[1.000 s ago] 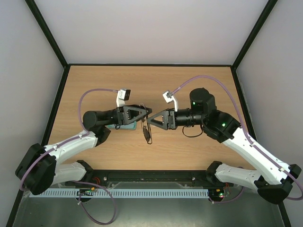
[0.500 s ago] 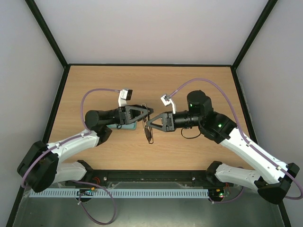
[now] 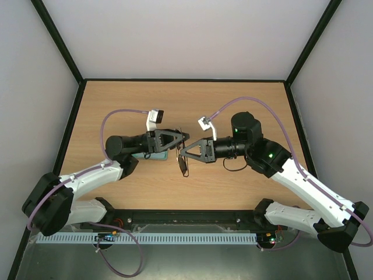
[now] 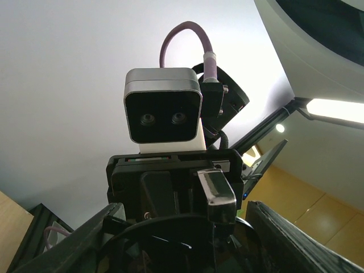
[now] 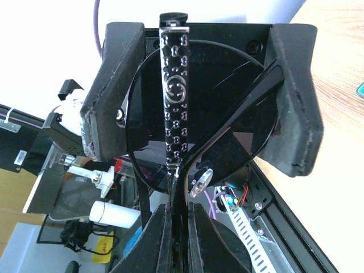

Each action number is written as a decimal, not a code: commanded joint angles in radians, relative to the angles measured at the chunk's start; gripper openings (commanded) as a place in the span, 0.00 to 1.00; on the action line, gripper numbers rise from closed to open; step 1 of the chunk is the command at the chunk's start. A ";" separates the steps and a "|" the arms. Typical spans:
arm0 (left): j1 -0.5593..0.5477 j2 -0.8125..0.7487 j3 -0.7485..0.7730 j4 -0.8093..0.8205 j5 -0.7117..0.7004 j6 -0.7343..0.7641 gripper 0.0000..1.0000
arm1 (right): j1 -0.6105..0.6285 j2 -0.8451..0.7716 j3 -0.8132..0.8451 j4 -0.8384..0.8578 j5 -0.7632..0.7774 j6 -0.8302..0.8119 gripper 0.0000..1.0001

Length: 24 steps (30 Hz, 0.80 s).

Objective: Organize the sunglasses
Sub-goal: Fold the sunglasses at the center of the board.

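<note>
The right claw (image 5: pixel 177 209) has its 2 fingers pressed together on a thin part of the sunglasses (image 5: pixel 227 91), at 6 o'clock of the lens in its wrist view, below the patterned temple arm. The left claw (image 3: pixel 184 137) is half spread, its pads (image 5: pixel 108 91) pinching 1 dark lens across the rim at 9 and 3 o'clock. From above, the pair looks held clear of the desk (image 3: pixel 245 105), a little toward 6 o'clock of its middle, with the left arm reaching in from 9 o'clock and the right from 3 o'clock.

What worries me is 2 firm grips on 1 slim wire frame. If the arms move out of step, the frame or a hinge could bend. Too hard a squeeze on the rim could pop the lens. If either claw lets go early, the glasses could swing or drop.
</note>
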 commanded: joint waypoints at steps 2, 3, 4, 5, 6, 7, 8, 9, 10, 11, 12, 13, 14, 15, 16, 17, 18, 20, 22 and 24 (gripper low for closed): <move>-0.004 0.013 0.037 0.231 -0.001 -0.007 0.62 | -0.003 -0.016 -0.007 0.032 -0.032 0.009 0.01; -0.004 0.015 0.037 0.230 0.000 -0.007 0.63 | -0.003 -0.016 -0.007 0.032 -0.033 0.008 0.01; -0.004 0.015 0.038 0.225 0.001 -0.003 0.66 | -0.003 -0.016 -0.005 0.030 -0.031 0.006 0.02; -0.004 0.014 0.041 0.216 0.000 0.003 0.70 | -0.003 -0.017 -0.005 0.026 -0.027 0.005 0.01; -0.004 0.011 0.041 0.201 0.000 0.014 0.75 | -0.003 -0.017 -0.006 0.023 -0.024 0.005 0.01; -0.004 0.006 0.045 0.183 -0.001 0.028 0.78 | -0.002 -0.017 -0.006 0.019 -0.019 0.003 0.01; -0.004 0.000 0.047 0.160 -0.001 0.040 0.80 | -0.003 -0.017 -0.006 0.014 -0.014 0.003 0.01; -0.004 -0.006 0.050 0.137 -0.003 0.057 0.83 | -0.002 -0.017 -0.007 0.009 -0.009 0.000 0.01; -0.003 -0.013 0.056 0.110 -0.003 0.075 0.85 | -0.003 -0.017 -0.006 0.002 -0.002 -0.001 0.01; -0.003 -0.021 0.061 0.084 -0.005 0.091 0.88 | -0.003 -0.018 -0.006 -0.005 0.004 -0.002 0.01; -0.002 -0.031 0.065 0.053 -0.005 0.110 0.93 | -0.003 -0.019 -0.003 -0.011 0.010 -0.004 0.01; 0.000 -0.043 0.070 0.014 -0.007 0.131 0.97 | -0.004 -0.019 0.000 -0.020 0.016 -0.007 0.02; 0.003 -0.054 0.075 -0.018 -0.011 0.152 0.99 | -0.003 -0.019 0.005 -0.032 0.026 -0.012 0.01; 0.009 -0.068 0.080 -0.074 -0.015 0.176 0.99 | -0.004 -0.019 0.012 -0.049 0.038 -0.018 0.01; 0.017 -0.087 0.087 -0.125 -0.019 0.199 0.99 | -0.004 -0.020 0.021 -0.070 0.054 -0.026 0.01; 0.028 -0.108 0.092 -0.179 -0.029 0.227 1.00 | -0.004 -0.020 0.032 -0.090 0.072 -0.033 0.01; 0.045 -0.138 0.095 -0.234 -0.046 0.252 1.00 | -0.004 -0.020 0.047 -0.123 0.098 -0.046 0.01; 0.089 -0.212 0.119 -0.453 -0.115 0.331 0.99 | -0.005 -0.015 0.079 -0.190 0.146 -0.078 0.01; 0.120 -0.309 0.189 -0.852 -0.244 0.457 1.00 | -0.006 -0.006 0.117 -0.258 0.208 -0.114 0.01; 0.127 -0.358 0.274 -1.234 -0.451 0.583 1.00 | -0.006 0.015 0.164 -0.335 0.285 -0.163 0.01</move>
